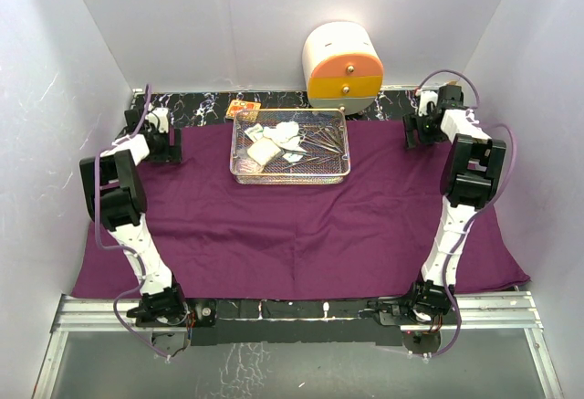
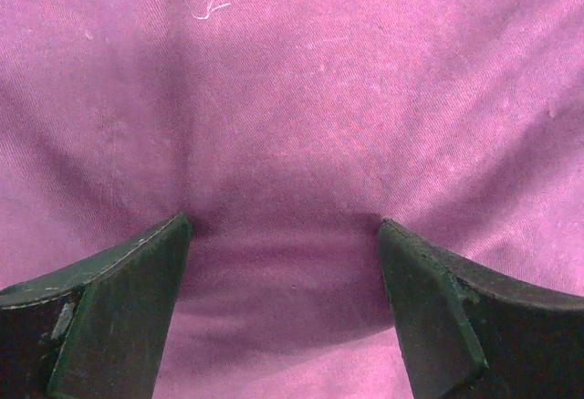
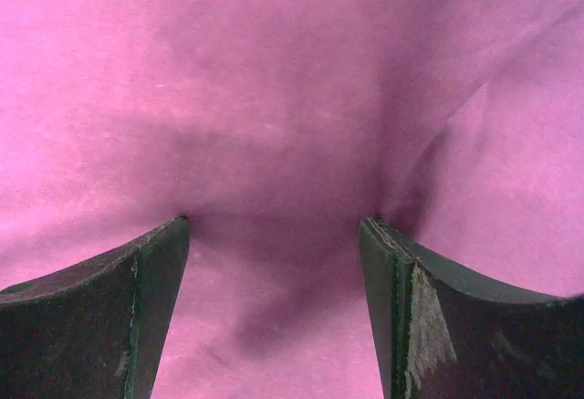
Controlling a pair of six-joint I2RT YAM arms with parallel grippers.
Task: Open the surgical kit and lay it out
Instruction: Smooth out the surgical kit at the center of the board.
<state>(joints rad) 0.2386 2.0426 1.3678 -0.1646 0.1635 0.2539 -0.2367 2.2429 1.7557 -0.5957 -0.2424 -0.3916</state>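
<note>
The large purple cloth (image 1: 301,225) lies spread over the table. The silver wire-mesh tray (image 1: 290,176) stands on its far middle and holds white gauze wads (image 1: 266,150), small packets (image 1: 253,131) and thin metal forceps (image 1: 324,139). My left gripper (image 1: 173,146) is at the cloth's far left corner, open, with its fingertips pressed on the cloth (image 2: 292,125). My right gripper (image 1: 408,131) is at the far right corner, open, with its fingertips pressed on the cloth (image 3: 274,116). Nothing is between the jaws of either.
A rounded white-and-orange drawer cabinet (image 1: 344,66) stands behind the tray. A small orange packet (image 1: 242,106) lies on the black marble table top left of it. White walls close in on three sides. The cloth's near edge hangs at the table front.
</note>
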